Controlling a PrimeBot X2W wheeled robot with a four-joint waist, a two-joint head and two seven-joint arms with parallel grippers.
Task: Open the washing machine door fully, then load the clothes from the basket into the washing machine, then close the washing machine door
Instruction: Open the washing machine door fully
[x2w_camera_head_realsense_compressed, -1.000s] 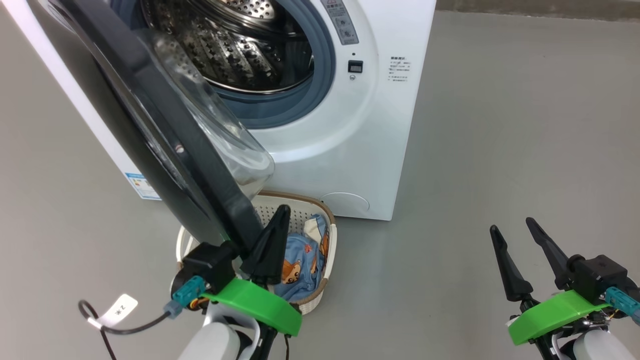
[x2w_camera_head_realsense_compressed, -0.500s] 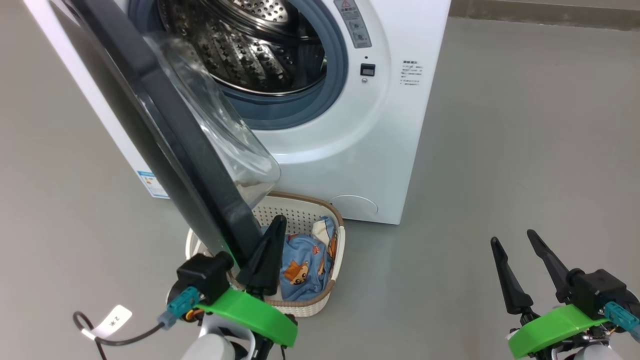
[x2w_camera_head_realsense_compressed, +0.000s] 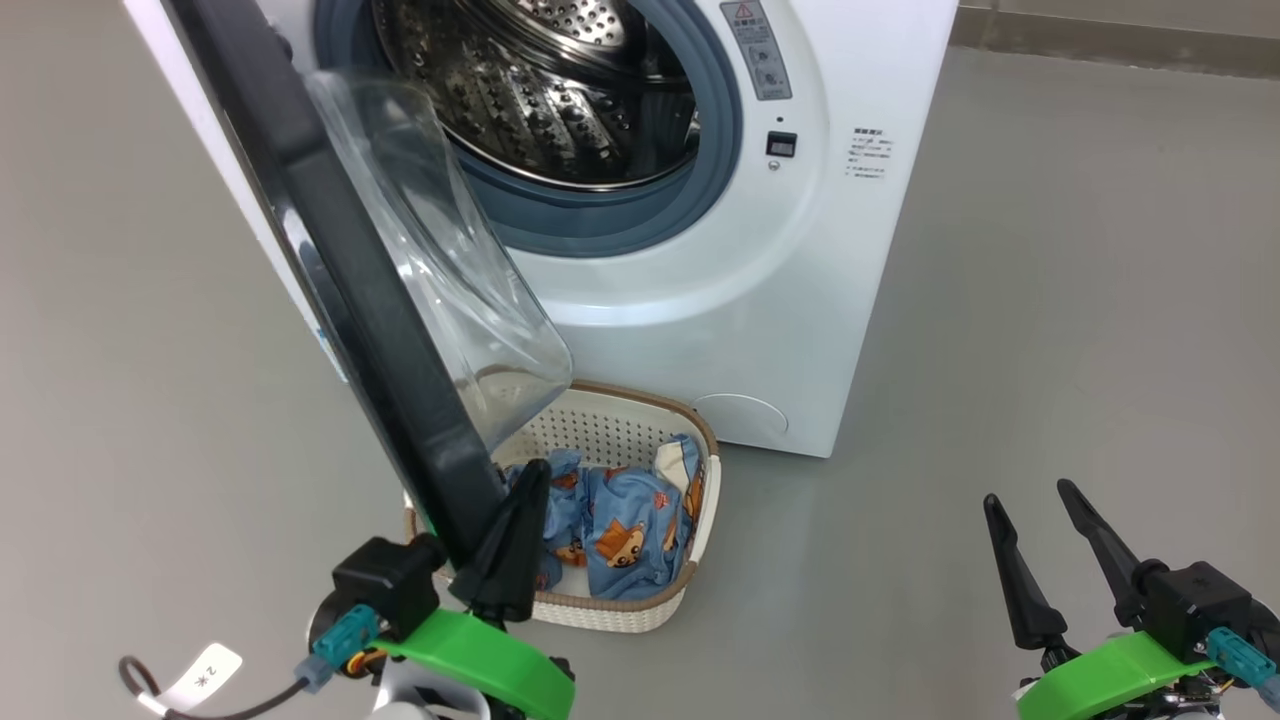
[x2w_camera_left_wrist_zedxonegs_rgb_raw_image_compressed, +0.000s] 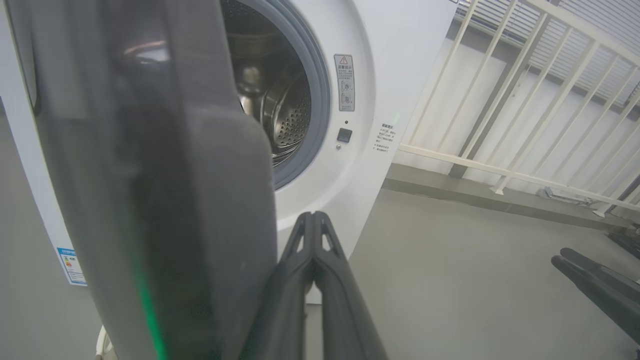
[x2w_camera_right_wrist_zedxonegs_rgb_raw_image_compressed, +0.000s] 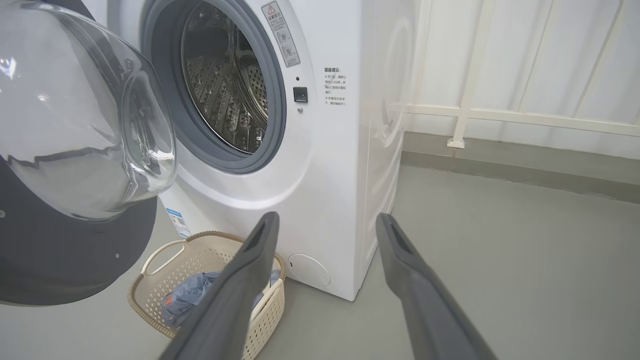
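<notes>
Trailing one tag marked "2", left gripper sits closed beside the washing machine door; right gripper gapes.

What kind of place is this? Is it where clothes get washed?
Yes, probably a laundry spot, maybe a balcony or utility area. There's a big white washing machine, a basket of clothes on the bare grey floor, and a white railing behind.

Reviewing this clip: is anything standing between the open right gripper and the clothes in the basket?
Nothing visible: bare floor lies between the right gripper and the clothes, and the basket is open above on its right side. The washing machine door overhangs its left part, where the shut left gripper sits beside the door's rim.
</notes>
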